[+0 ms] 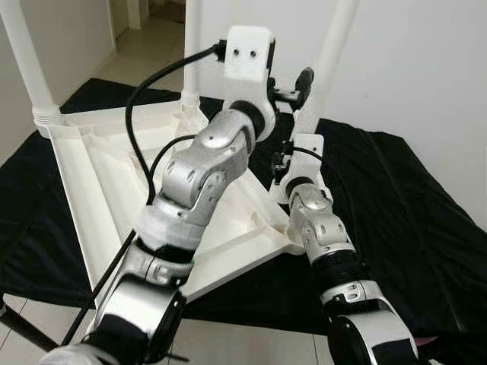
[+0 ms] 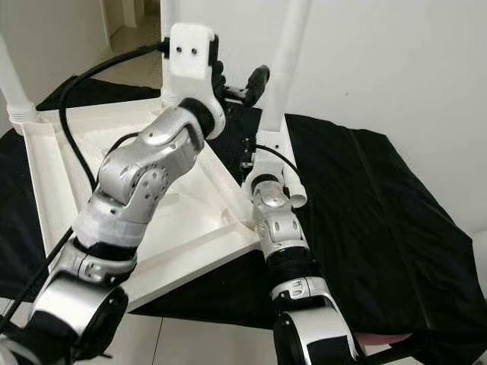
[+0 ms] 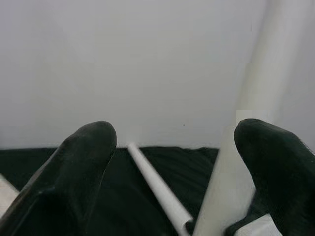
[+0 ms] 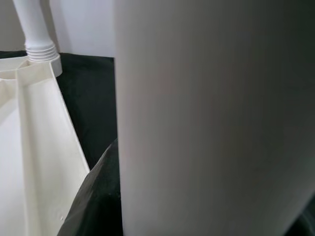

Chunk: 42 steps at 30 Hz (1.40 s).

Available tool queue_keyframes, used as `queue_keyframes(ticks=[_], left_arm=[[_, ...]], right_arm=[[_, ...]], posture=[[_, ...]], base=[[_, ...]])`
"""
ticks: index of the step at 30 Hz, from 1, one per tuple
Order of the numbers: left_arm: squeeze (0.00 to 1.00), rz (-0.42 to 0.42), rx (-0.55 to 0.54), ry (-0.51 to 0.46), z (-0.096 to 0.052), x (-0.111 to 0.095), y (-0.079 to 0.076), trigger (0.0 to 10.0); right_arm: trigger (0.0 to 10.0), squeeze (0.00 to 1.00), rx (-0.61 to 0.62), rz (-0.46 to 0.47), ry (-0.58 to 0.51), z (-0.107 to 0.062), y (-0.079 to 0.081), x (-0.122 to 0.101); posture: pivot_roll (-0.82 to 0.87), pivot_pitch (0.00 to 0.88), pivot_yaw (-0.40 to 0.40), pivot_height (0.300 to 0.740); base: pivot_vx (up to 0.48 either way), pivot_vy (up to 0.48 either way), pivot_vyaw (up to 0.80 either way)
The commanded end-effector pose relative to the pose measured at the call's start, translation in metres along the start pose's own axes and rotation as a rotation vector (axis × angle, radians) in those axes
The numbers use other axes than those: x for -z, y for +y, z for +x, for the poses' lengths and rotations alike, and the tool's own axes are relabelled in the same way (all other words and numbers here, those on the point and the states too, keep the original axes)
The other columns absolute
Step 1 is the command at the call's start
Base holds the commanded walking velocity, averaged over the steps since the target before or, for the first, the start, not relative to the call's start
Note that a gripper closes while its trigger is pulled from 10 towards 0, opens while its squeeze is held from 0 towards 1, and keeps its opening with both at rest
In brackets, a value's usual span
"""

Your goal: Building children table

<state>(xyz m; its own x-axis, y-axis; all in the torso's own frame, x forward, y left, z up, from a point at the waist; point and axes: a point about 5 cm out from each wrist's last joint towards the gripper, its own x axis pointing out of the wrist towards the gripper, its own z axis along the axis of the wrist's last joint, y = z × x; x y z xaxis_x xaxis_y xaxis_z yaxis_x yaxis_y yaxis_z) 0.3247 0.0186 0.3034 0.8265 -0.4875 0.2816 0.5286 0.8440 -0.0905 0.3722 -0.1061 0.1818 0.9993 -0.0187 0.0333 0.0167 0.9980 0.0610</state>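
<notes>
Upturned white tabletop (image 1: 91, 175) on black cloth (image 1: 396, 198); left gripper (image 3: 172, 172) spread wide beside upright table leg (image 1: 329, 53); right gripper (image 1: 285, 156) at leg base, finger state unclear

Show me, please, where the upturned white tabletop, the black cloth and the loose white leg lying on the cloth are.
upturned white tabletop (image 1: 91, 163): left eye view, on its ribbed underside.
black cloth (image 1: 403, 220): left eye view, on its bare right part.
loose white leg (image 3: 157, 184): left wrist view, on its middle.

two silver, ball-jointed arms with black bands; a thick black cable (image 1: 144, 99) loops to the left arm's white wrist housing (image 1: 249, 52), which bears two dark screws.
</notes>
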Motion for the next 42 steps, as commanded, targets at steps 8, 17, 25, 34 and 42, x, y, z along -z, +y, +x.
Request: queue_keyframes(ticks=[8,17,25,34,42], left_arm=[[0.0,0.04,0.116,0.042,-0.01,0.018,-0.007,10.0],[0.0,0.085,0.103,0.087,-0.025,0.04,0.002,10.0],[0.0,0.131,0.072,0.093,-0.038,0.054,0.009,10.0],[0.0,0.158,0.149,0.126,-0.055,0.069,0.008,10.0],[0.0,0.135,0.254,0.181,-0.068,0.083,0.003,10.0]], right_arm=[[10.0,0.0,0.025,-0.014,-0.056,-0.007,-0.016,0.001],[10.0,0.0,-0.032,0.003,-0.116,-0.019,-0.023,-0.001],[10.0,0.0,-0.069,-0.008,-0.153,-0.031,-0.031,0.005],[10.0,0.0,-0.093,-0.036,-0.136,-0.041,-0.036,0.017],[10.0,0.0,-0.094,-0.09,-0.098,-0.043,-0.04,0.025]], posture=[[0.04,0.0,-0.119,0.74],[0.03,0.0,-0.118,0.74],[0.03,0.0,-0.115,0.74],[0.02,0.0,-0.111,0.74],[0.02,0.0,-0.11,0.74]], base=[[0.0,0.0,0.0],[0.0,0.0,0.0],[0.0,0.0,0.0],[0.0,0.0,0.0],[0.0,0.0,0.0]])
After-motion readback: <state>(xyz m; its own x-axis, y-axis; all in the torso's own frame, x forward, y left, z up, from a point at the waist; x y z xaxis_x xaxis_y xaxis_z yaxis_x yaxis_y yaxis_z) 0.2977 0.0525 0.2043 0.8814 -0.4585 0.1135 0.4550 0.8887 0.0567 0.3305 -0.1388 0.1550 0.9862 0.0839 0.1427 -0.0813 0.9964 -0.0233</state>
